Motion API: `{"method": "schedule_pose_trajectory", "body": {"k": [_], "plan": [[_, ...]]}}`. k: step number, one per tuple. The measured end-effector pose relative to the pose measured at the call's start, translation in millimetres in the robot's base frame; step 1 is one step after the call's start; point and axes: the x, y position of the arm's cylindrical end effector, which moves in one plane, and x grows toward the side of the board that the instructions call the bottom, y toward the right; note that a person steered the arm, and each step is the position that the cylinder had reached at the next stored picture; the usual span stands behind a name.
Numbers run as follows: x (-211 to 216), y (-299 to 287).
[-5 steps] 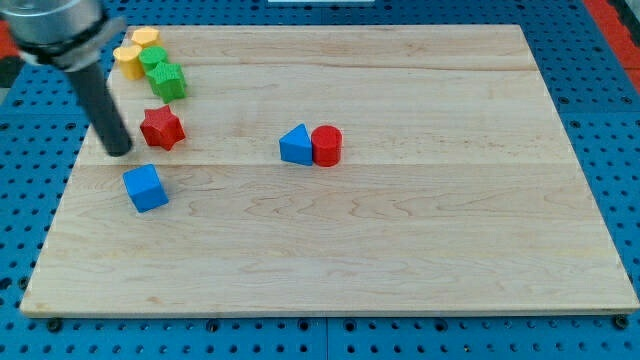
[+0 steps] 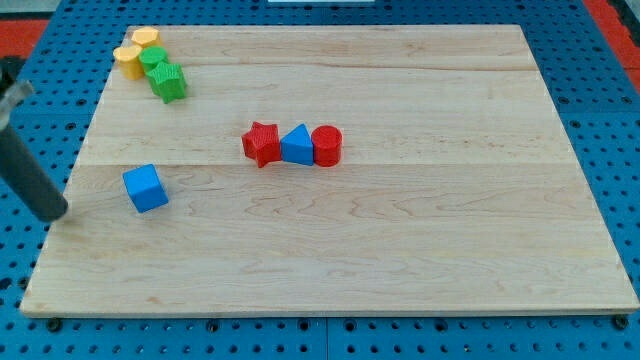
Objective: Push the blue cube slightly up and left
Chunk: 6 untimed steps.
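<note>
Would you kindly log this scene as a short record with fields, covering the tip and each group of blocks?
tip: my tip at the board's left edge, left of the blue cube, apart from it
centre row: red star block, blue triangular block, red cylinder, side by side
top-left cluster: two yellow blocks, two green blocks
surface: wooden board

A wooden board (image 2: 400,250) holds few obstacles. The blue cube (image 2: 146,188) sits alone near the view's left edge, with bare wood on every side. The rod's tip (image 2: 55,214) rests just off its left, apart from it. Toward the view's top left, well apart, cluster two yellow blocks (image 2: 136,50) and two green blocks (image 2: 163,72). A red star (image 2: 261,143), blue triangle (image 2: 296,145) and red cylinder (image 2: 326,145) form a touching row at centre.
</note>
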Motion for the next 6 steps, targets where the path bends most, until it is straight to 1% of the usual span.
{"method": "schedule_pose_trajectory", "body": {"k": [1, 2, 3, 4, 5, 6], "plan": [[-21, 102], [-77, 166], [-80, 96], [-71, 19], [-79, -31], [-80, -33]]}}
